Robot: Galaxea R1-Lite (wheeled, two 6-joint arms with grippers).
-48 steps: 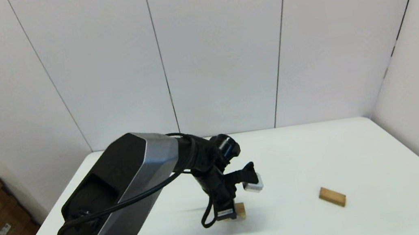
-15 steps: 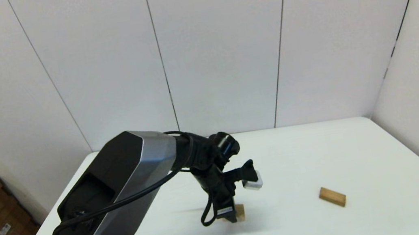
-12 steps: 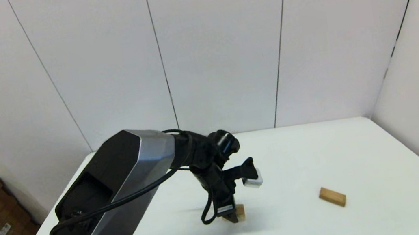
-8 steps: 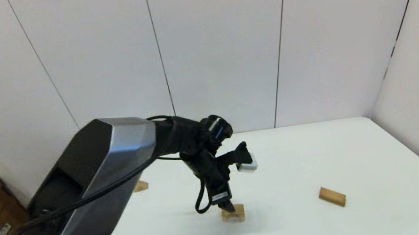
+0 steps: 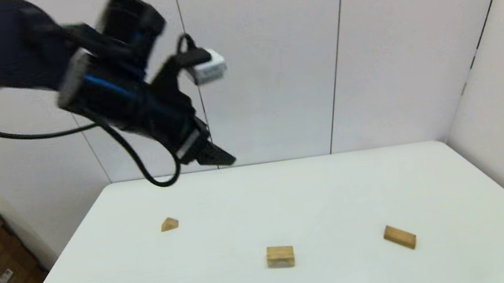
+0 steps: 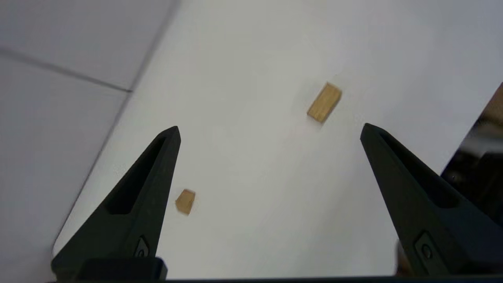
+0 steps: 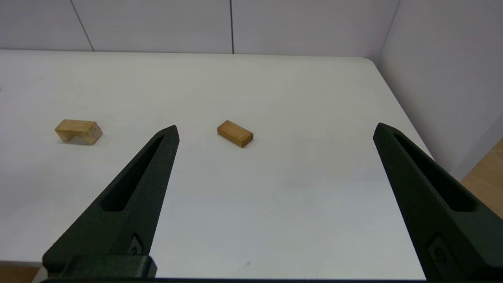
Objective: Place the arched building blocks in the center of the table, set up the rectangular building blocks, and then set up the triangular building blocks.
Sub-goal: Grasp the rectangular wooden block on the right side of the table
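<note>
Left gripper (image 5: 214, 154) hangs high, fingers apart and empty; arched block (image 5: 280, 256) sits mid-table (image 5: 337, 188), so that step looks done. Next, likely the open right gripper (image 7: 275, 129) grasps the rectangular block (image 5: 399, 237)

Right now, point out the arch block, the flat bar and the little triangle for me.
arch block (image 5: 280, 256), head view, on its front face.
flat bar (image 5: 399, 236), head view, on its top face.
little triangle (image 5: 169, 224), head view, on its sloped face.

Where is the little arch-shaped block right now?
In the head view, the arched block stands mid-table near the front, between the triangular block and rectangular block.
</note>
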